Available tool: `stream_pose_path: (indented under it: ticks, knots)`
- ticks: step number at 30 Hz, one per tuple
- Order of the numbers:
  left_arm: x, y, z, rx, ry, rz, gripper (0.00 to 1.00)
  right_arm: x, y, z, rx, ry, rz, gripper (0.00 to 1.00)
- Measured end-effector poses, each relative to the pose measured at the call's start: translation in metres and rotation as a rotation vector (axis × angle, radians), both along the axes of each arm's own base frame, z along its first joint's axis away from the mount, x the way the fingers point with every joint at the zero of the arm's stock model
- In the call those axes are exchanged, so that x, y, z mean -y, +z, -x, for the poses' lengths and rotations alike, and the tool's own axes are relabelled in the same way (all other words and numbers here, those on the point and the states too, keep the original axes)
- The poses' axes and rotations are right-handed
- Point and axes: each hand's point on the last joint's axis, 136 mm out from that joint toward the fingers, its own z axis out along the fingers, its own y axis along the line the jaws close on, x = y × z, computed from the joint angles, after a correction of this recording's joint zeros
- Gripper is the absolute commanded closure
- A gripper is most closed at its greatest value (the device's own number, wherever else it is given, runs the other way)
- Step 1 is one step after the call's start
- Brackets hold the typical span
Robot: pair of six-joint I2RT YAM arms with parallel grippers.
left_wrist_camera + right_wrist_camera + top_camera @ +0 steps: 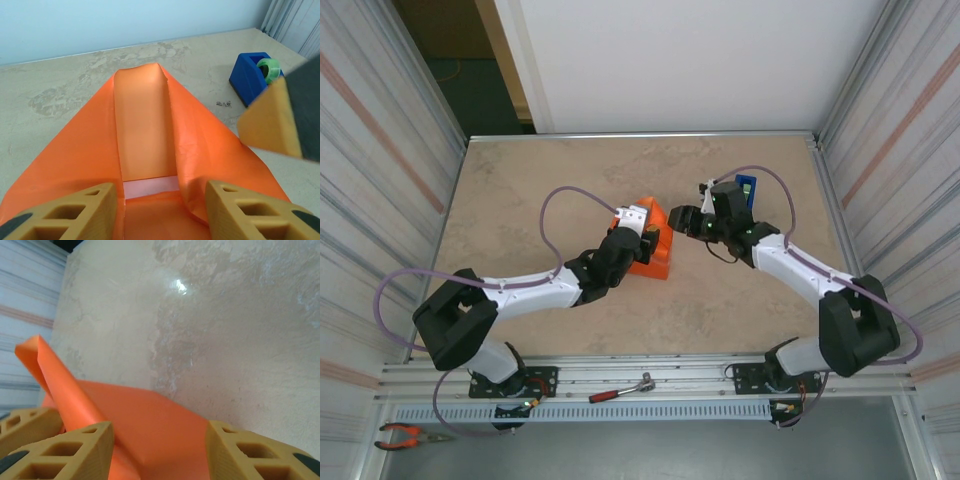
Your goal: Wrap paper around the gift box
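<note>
The pale, stone-patterned desk (570, 180) carries the paper (657, 252) near its middle. It is a bright orange sheet folded up into a tented wrap, with a long flap lying along the top. Under it sits the gift box (150, 187), only a pale pink strip of it showing between the folds. A blue tape dispenser (746, 185) stands toward the far right corner, apart from the wrap. The left fingers (75, 212) are partly spread above the wrap, over its open folds. The right fingers (250, 452) are parted and grip nothing, poised over the wrap's right edge beside a raised flap.
</note>
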Motion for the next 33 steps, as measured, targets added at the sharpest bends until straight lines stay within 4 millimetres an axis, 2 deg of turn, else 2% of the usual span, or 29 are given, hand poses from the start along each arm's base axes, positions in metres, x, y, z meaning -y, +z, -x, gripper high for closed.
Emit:
stream_pose_path:
  ticks: [4, 8, 13, 16, 22, 33]
  knots:
    - [0.000, 0.000, 0.000, 0.002, 0.002, 0.001, 0.50, -0.007, 0.009, -0.023, -0.014, -0.005, -0.039, 0.70]
    - [0.000, 0.000, -0.001, 0.002, 0.003, 0.002, 0.50, -0.019, 0.002, -0.036, -0.066, 0.014, -0.075, 0.89]
    - [0.000, 0.000, -0.001, 0.004, 0.007, 0.001, 0.51, -0.041, -0.014, -0.045, -0.158, 0.076, -0.127, 0.99]
    - [-0.001, 0.000, -0.001, 0.005, 0.009, 0.001, 0.51, -0.055, -0.021, -0.044, -0.200, 0.129, -0.155, 1.00]
    - [-0.001, 0.000, -0.001, 0.006, 0.013, -0.001, 0.51, -0.077, -0.021, -0.023, -0.234, 0.217, -0.174, 1.00]
    - [-0.002, 0.000, -0.002, 0.004, 0.020, 0.000, 0.52, -0.063, -0.002, 0.000, -0.196, 0.205, -0.174, 1.00]
